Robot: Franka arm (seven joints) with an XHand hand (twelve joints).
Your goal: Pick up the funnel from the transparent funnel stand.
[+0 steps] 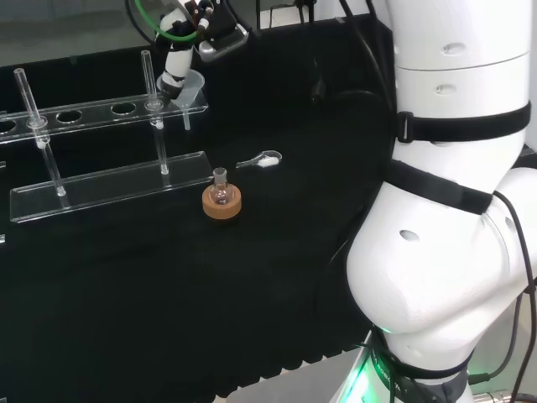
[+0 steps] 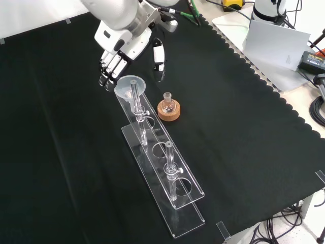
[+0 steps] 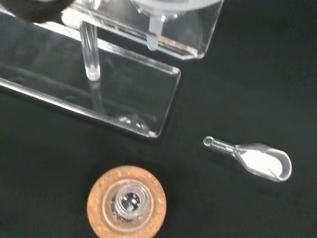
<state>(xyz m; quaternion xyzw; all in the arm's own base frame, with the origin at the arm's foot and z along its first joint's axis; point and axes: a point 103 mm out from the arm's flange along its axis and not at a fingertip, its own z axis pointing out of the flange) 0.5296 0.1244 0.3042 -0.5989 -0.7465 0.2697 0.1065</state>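
The clear funnel [image 2: 130, 84] sits in the end hole of the transparent stand [image 2: 175, 201], its stem [image 3: 153, 35] hanging below the top plate. In the head view the funnel [image 1: 192, 85] is at the right end of the stand [image 1: 109, 186]. The hand [image 2: 120, 55] hovers just behind the funnel in the front view. Its fingers [image 2: 108, 71] reach down close to the rim on one side and the thumb [image 2: 159, 55] stands apart on the other. A finger [image 1: 174, 74] looks to be at the funnel's edge in the head view. The hand is open and holds nothing.
A small round flask on a cork ring [image 2: 168, 109] stands right beside the stand, near the funnel; it also shows in the head view [image 1: 221, 201]. A clear scoop [image 1: 262, 159] lies on the cloth past it. Two upright posts [image 2: 170, 162] rise from the stand.
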